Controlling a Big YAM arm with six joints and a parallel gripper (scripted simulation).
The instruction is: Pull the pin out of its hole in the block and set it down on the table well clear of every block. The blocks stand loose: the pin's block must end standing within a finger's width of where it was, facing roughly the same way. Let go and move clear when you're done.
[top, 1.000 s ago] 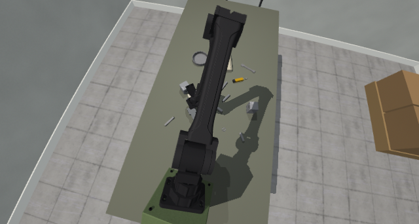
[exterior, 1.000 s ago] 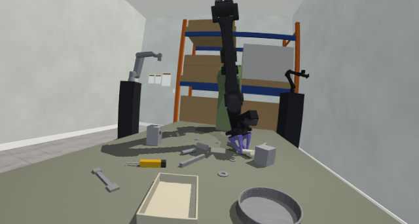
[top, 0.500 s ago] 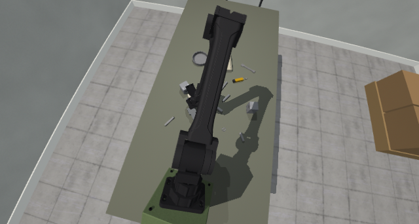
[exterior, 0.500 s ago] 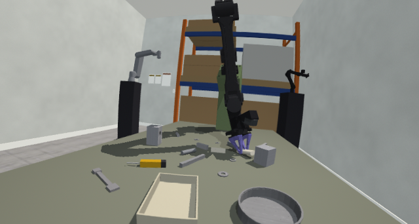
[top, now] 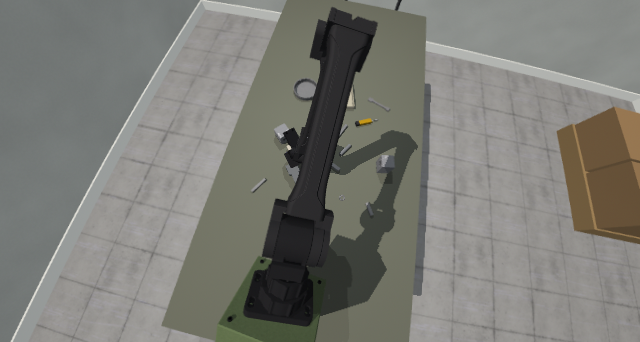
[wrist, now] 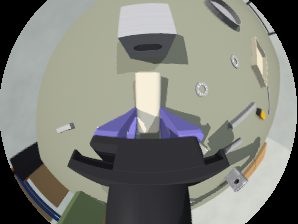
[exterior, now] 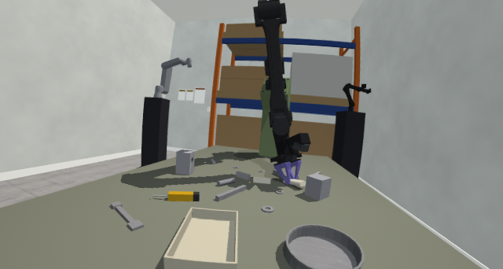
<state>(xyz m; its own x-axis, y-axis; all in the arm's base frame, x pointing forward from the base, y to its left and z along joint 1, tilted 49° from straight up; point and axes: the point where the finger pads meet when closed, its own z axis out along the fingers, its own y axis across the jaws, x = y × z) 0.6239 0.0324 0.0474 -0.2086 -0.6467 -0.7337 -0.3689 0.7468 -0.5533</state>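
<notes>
The cream pin (top: pixel 289 148) (exterior: pixel 297 183) (wrist: pixel 148 95) lies between the purple fingers of my gripper (exterior: pixel 289 181) (wrist: pixel 148 110), which is shut on it. The pin is out of the hole and points at the block, with a short gap between its free end and the block's face in the wrist view. It is held low; whether it touches the table is unclear. Its grey block (top: pixel 282 131) (exterior: pixel 317 187) (wrist: pixel 147 21) stands upright, its dark slot-shaped hole facing the pin. The arm hides part of the gripper in the top view.
Another grey block (top: pixel 385 164) (exterior: pixel 185 162) (wrist: pixel 237 180) stands across the table. A grey piece (top: pixel 293 171) lies close beside the gripper. Loose grey bars (exterior: pixel 231 193), rings (exterior: pixel 267 209) (wrist: pixel 201 89) and a yellow-handled screwdriver (exterior: pixel 181 196) lie around. A cream tray (exterior: pixel 201 260) and a round dish (top: pixel 295 93) are farther off.
</notes>
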